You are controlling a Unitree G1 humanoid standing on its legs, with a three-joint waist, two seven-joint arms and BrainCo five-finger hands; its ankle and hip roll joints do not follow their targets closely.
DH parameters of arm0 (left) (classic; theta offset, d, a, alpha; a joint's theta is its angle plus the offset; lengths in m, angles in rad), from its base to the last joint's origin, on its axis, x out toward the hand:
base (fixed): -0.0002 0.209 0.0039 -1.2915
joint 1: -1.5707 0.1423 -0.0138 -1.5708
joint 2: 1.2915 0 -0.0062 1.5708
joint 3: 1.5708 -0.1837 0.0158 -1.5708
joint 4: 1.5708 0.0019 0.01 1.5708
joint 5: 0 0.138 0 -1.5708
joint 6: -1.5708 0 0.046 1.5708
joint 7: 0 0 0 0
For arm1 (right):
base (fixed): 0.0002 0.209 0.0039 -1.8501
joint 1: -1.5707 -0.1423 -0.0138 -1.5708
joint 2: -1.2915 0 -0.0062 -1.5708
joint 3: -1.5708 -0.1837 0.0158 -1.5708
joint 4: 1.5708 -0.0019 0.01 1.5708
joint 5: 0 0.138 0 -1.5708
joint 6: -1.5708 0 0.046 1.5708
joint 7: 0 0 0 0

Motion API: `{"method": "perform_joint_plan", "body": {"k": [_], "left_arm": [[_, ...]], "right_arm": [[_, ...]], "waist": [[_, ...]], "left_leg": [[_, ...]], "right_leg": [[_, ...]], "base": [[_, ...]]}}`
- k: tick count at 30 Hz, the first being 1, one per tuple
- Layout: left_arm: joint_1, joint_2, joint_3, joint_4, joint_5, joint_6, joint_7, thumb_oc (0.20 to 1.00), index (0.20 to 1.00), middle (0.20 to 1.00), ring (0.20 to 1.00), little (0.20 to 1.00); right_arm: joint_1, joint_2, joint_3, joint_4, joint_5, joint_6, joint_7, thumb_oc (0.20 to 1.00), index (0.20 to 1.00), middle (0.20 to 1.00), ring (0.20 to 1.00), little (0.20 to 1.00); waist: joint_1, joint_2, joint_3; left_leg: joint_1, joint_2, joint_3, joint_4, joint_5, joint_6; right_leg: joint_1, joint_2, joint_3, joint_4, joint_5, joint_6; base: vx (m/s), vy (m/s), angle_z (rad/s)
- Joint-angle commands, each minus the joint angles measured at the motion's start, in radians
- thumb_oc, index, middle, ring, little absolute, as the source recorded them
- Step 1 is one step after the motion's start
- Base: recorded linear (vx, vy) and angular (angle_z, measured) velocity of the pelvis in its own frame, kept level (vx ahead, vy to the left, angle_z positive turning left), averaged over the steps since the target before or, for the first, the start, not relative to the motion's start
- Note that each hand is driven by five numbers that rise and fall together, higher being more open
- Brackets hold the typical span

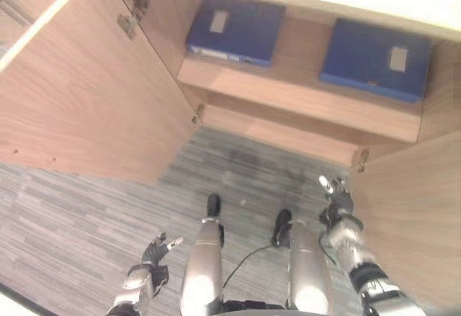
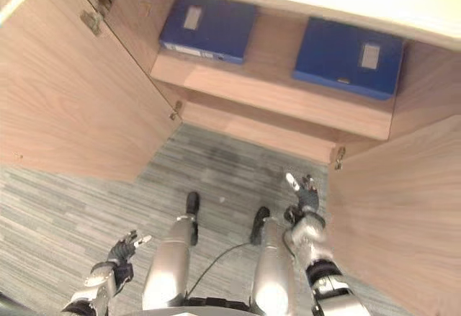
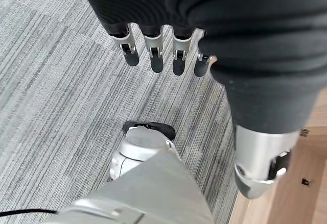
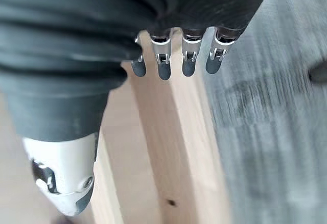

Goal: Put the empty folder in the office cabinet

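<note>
Two blue folders lie flat on the shelf of the open wooden cabinet (image 1: 302, 100): one folder (image 1: 236, 31) on the left, the other folder (image 1: 376, 60) on the right. My left hand (image 1: 153, 253) hangs low over the grey floor at the lower left, fingers (image 3: 153, 55) straight and empty. My right hand (image 1: 337, 198) is raised near the edge of the right cabinet door (image 1: 414, 215), fingers (image 4: 176, 60) straight, holding nothing. Both hands are well below the shelf.
The left cabinet door (image 1: 79, 86) stands swung wide open on the left, the right door open on the right. Grey striped carpet (image 1: 245, 172) lies between them in front of the cabinet base (image 1: 281, 132).
</note>
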Motion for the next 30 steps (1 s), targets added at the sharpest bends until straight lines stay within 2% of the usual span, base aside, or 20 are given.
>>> {"method": "perform_joint_plan", "body": {"k": [1, 4, 8, 9, 12, 13, 17, 20, 23, 30], "left_arm": [[-0.001, -0.007, -0.007, 0.011, 0.053, -0.018, -0.023, 1.000, 1.000, 1.000, 1.000, 1.000], [0.018, -0.015, -0.001, 0.019, 0.089, -0.016, -0.038, 1.000, 1.000, 1.000, 1.000, 1.000], [0.035, -0.016, 0.009, 0.031, 0.113, -0.016, -0.047, 1.000, 1.000, 1.000, 1.000, 1.000], [0.044, -0.019, 0.018, 0.046, 0.125, -0.013, -0.052, 1.000, 1.000, 1.000, 1.000, 1.000], [0.051, -0.023, 0.031, 0.063, 0.129, -0.012, -0.053, 1.000, 1.000, 1.000, 1.000, 1.000], [0.074, -0.035, 0.042, 0.062, 0.122, -0.017, -0.057, 1.000, 1.000, 1.000, 1.000, 1.000], [0.098, -0.057, 0.039, 0.059, 0.113, -0.022, -0.064, 1.000, 1.000, 1.000, 1.000, 1.000], [0.106, -0.063, 0.037, 0.086, 0.151, -0.015, -0.066, 1.000, 1.000, 1.000, 1.000, 1.000], [0.100, -0.066, 0.031, 0.102, 0.172, -0.014, -0.064, 1.000, 1.000, 1.000, 1.000, 1.000], [0.101, -0.064, 0.027, 0.085, 0.180, -0.013, -0.060, 1.000, 1.000, 1.000, 1.000, 1.000]], "right_arm": [[-0.010, -0.040, -0.038, -0.016, -0.105, 0.003, 0.025, 1.000, 1.000, 1.000, 1.000, 1.000], [0.028, -0.043, -0.019, -0.002, -0.159, 0.028, 0.046, 1.000, 1.000, 1.000, 1.000, 1.000], [0.062, -0.035, -0.006, 0.028, -0.186, 0.042, 0.073, 1.000, 1.000, 1.000, 1.000, 1.000], [0.088, -0.030, -0.005, 0.047, -0.209, 0.049, 0.083, 1.000, 1.000, 1.000, 1.000, 1.000], [0.112, -0.021, -0.004, 0.082, -0.225, 0.058, 0.096, 1.000, 1.000, 1.000, 1.000, 1.000], [0.145, -0.015, -0.002, 0.128, -0.245, 0.069, 0.111, 1.000, 1.000, 1.000, 1.000, 1.000], [0.179, -0.017, -0.001, 0.192, -0.281, 0.085, 0.129, 1.000, 1.000, 1.000, 1.000, 1.000], [0.219, -0.013, -0.015, 0.244, -0.315, 0.104, 0.143, 1.000, 1.000, 1.000, 1.000, 1.000], [0.233, -0.004, -0.014, 0.265, -0.329, 0.114, 0.147, 1.000, 1.000, 1.000, 1.000, 1.000], [0.250, -0.003, 0.019, 0.274, -0.394, 0.132, 0.164, 1.000, 1.000, 1.000, 1.000, 1.000]], "waist": [[-0.012, 0.005, -0.027], [-0.026, 0.004, -0.066], [-0.028, 0.000, -0.109], [-0.031, -0.004, -0.137], [-0.036, -0.010, -0.168], [-0.028, -0.015, -0.215], [-0.015, -0.017, -0.276], [-0.025, -0.011, -0.328], [-0.038, -0.009, -0.348], [-0.031, -0.014, -0.359]], "left_leg": [[-0.010, 0.017, 0.086, 0.152, -0.003, -0.013], [0.073, 0.050, 0.163, 0.062, 0.008, -0.014], [0.145, 0.045, 0.175, -0.035, 0.026, -0.016], [0.185, 0.033, 0.178, -0.083, 0.036, -0.011], [0.238, 0.016, 0.173, -0.145, 0.057, -0.011], [0.295, -0.002, 0.143, -0.214, 0.072, -0.016], [0.375, -0.021, 0.097, -0.306, 0.081, -0.020], [0.431, -0.028, 0.120, -0.376, 0.093, -0.013], [0.438, -0.038, 0.113, -0.392, 0.095, -0.009], [0.461, -0.048, 0.095, -0.386, 0.081, 0.008]], "right_leg": [[0.116, -0.015, -0.021, -0.117, 0.040, 0.056], [0.163, -0.012, -0.031, -0.190, 0.078, 0.071], [0.207, 0.000, -0.030, -0.256, 0.114, 0.085], [0.236, 0.003, -0.033, -0.285, 0.125, 0.095], [0.277, 0.007, -0.033, -0.338, 0.151, 0.108], [0.334, 0.016, -0.024, -0.437, 0.186, 0.125], [0.418, 0.027, -0.017, -0.567, 0.237, 0.145], [0.470, 0.031, -0.034, -0.594, 0.234, 0.151], [0.475, 0.028, -0.044, -0.578, 0.228, 0.149], [0.493, 0.015, -0.056, -0.541, 0.212, 0.148]], "base": [[0.02, -0.021, 0.03], [0.07, 0.001, 0.36], [0.10, -0.016, -0.01], [0.13, -0.021, -0.01], [0.14, -0.004, 0.07], [0.15, 0.039, -0.05], [0.14, 0.032, -0.29], [0.12, 0.030, -0.08], [0.04, 0.038, 0.10], [0.02, 0.038, 0.06]]}}
